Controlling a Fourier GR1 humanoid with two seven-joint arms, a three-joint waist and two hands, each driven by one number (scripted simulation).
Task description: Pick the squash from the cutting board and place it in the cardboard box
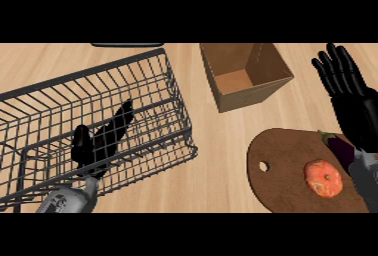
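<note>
- The squash point(323, 178), orange and round, is lying on the brown cutting board point(284, 160) at the lower right of the frame, toward the board's right side
- The right hand point(347, 95) is showing at the right edge, above the squash in the frame; its fingers point(336, 62) are pointing straight toward the top edge, spread apart and holding nothing
- The squash is sitting well apart from those fingers, lower in the frame and just left of the grey right forearm point(363, 172)
- A dark purple vegetable point(341, 147) is lying at the board's upper right, partly hidden by that forearm
- The cardboard box point(244, 100) is standing open at the top centre of the wooden surface point(214, 150), up and left of the board
- The left hand point(103, 137) is showing through the bars of a wire basket point(81, 75) filling the left of the frame, its fingers stretched out toward the upper right and gripping nothing
</note>
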